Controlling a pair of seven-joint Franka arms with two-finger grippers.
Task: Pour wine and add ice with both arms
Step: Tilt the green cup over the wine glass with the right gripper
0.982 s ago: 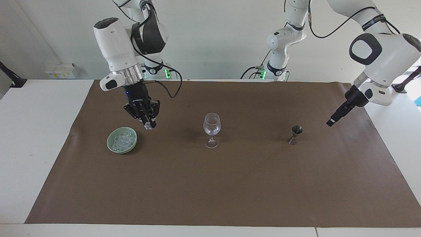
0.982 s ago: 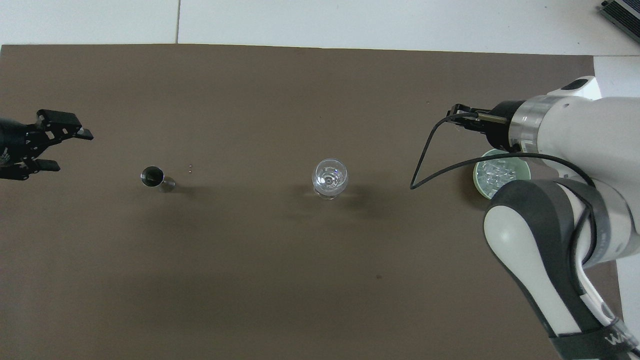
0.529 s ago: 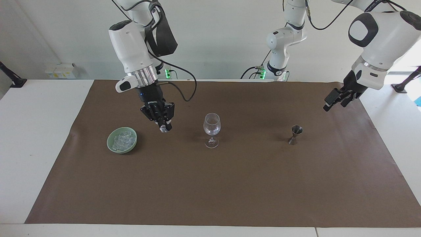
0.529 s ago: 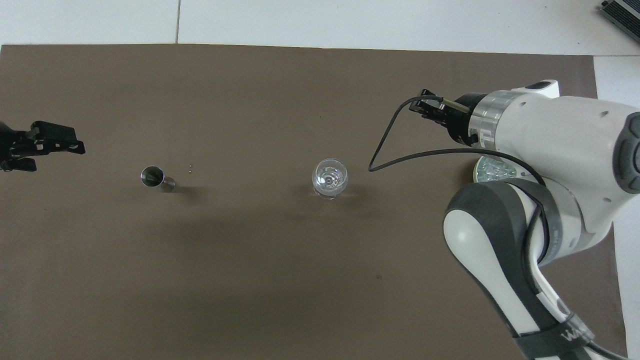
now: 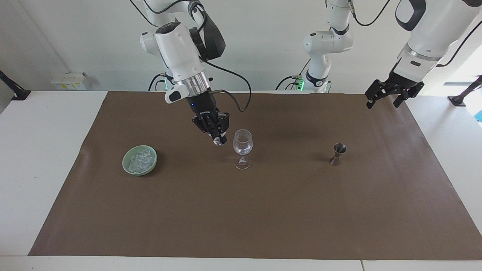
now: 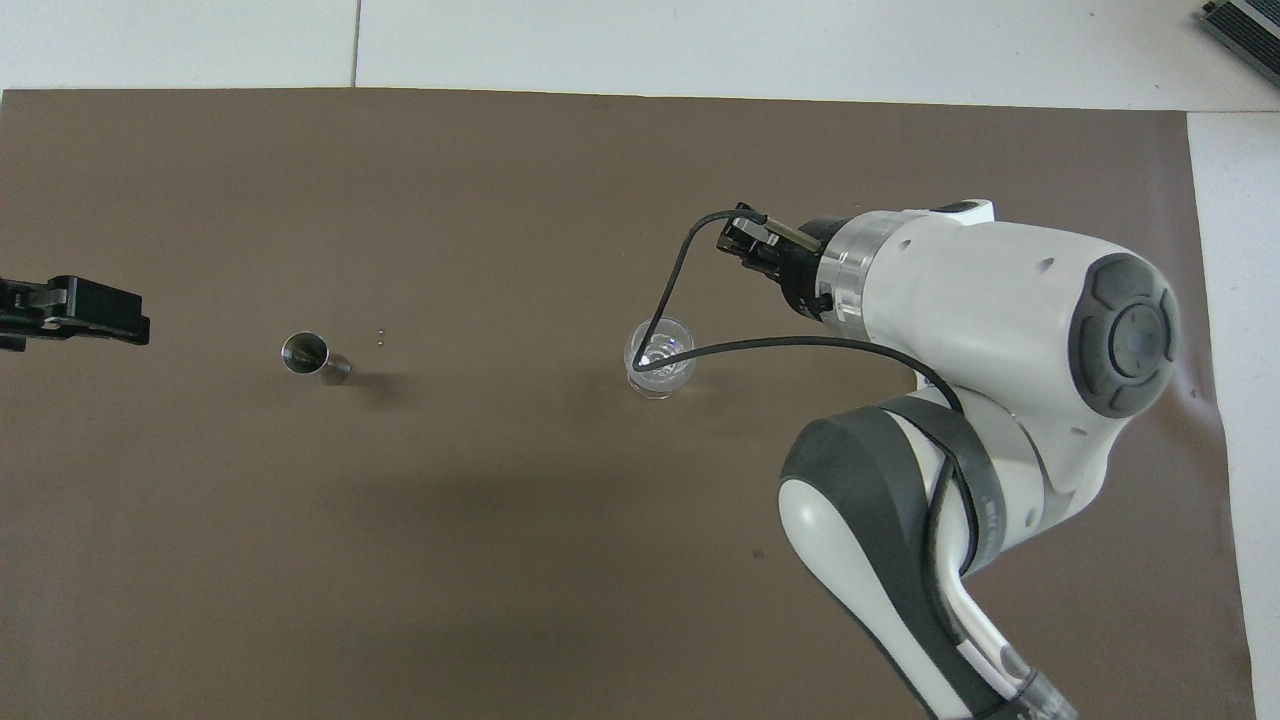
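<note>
My right gripper point(image 5: 218, 141) is shut on a small clear ice cube point(image 5: 217, 142). It hangs over the mat close beside the bowl of the clear wine glass point(image 5: 242, 146), on the side toward the right arm's end. The rest of the ice point(image 5: 138, 159) is heaped in a green bowl point(image 5: 127, 168) at that end; the right arm hides this bowl in the overhead view. A small metal jigger point(image 5: 338, 153) stands toward the left arm's end. My left gripper point(image 5: 384, 101) is open and empty, raised over the middle of the mat's edge at its own end. No wine is in view.
A brown mat point(image 5: 241, 218) covers most of the white table point(image 5: 34, 150). The glass point(image 6: 660, 355) and jigger point(image 6: 312, 357) stand in one row across the mat's middle. The right arm's black cable point(image 6: 700, 300) loops above the glass.
The right gripper carried the ice cube from beside the green bowl across to the wine glass. The left gripper rose and drew back from the jigger toward the middle of the mat's edge.
</note>
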